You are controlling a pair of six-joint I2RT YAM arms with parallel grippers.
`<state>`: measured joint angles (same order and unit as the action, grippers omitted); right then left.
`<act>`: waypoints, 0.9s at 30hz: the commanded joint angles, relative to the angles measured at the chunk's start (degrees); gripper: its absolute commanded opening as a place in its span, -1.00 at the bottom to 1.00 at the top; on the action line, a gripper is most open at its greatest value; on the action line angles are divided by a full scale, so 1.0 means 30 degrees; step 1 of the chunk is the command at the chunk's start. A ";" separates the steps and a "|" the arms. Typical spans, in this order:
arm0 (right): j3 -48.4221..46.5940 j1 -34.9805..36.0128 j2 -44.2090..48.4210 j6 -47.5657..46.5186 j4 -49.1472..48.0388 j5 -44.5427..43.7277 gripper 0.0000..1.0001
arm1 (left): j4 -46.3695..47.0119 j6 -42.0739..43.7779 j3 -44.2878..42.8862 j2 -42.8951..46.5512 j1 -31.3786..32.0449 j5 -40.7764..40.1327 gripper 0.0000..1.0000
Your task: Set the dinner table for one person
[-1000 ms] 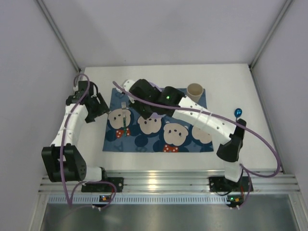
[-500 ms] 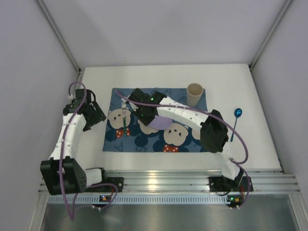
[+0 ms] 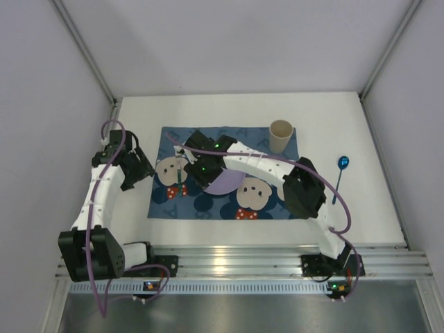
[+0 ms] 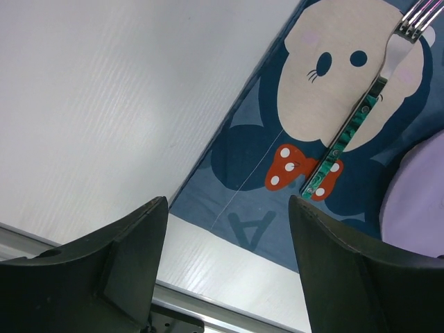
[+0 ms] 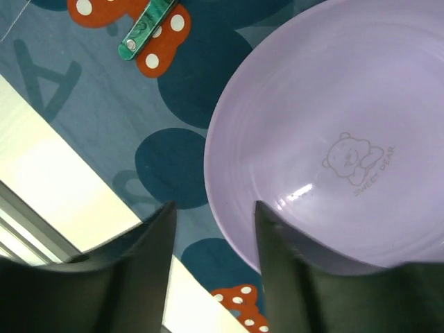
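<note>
The right gripper point(image 5: 211, 243), which a second ago hung high over the mat point(image 3: 187, 208), now opens to let go of a lilac plate point(image 3: 225, 184) on its middle. Placement on the dinner table point(image 3: 347, 125) has just happened, beside the fork point(image 3: 180, 175). The left gripper point(image 4: 225, 243) gapes open, idle, at the mat's left edge.

The plate point(image 5: 333, 146) looks like glossy lilac plastic, smooth, with a faint bear stamp. Beside it the mat point(image 4: 257, 229) is matt printed cloth with a visible stitch line, and the fork point(image 4: 374, 90) on it has shiny metal tines and a speckled green handle. Around the mat, the table point(image 4: 118, 97) is matt white.
</note>
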<state>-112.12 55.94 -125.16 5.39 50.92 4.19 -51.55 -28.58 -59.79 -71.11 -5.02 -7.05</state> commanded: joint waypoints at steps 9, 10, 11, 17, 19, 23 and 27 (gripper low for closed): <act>0.4051 -0.4371 0.9826 0.3268 -0.0245 -0.5953 0.64 | 0.0688 0.0268 -0.0637 -0.0641 0.0031 0.1030 0.51; 0.5105 -0.5250 1.0716 0.4027 0.0192 -0.6545 0.63 | 0.0834 0.0239 -0.0579 -0.0729 0.0060 0.1147 0.51; 0.7204 -0.7144 1.1624 0.4237 0.0399 -0.7102 0.61 | 0.0952 0.0210 -0.0520 -0.0759 0.0061 0.1235 0.51; 1.2025 -1.4674 1.4768 0.4503 0.1689 -0.7988 0.57 | 0.2241 0.0063 0.0037 -0.1199 0.0148 0.2262 0.50; 1.2205 -1.6442 1.4243 0.4532 0.2127 -0.7257 0.47 | 0.2533 0.0063 0.0212 -0.1199 0.0178 0.2813 0.50; 1.2411 -1.9612 1.2487 0.3918 0.1750 -0.6346 0.32 | 0.2857 -0.0025 0.0740 -0.1140 0.0207 0.3316 0.50; 1.2235 -2.0725 0.9971 0.3625 0.1254 -0.6845 0.16 | 0.2916 0.0063 0.1003 -0.0848 0.0178 0.3404 0.50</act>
<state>-74.63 -4.58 -92.55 17.10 55.31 -16.27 -45.41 -28.45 -57.32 -74.81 -4.56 1.93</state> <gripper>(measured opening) 0.595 0.751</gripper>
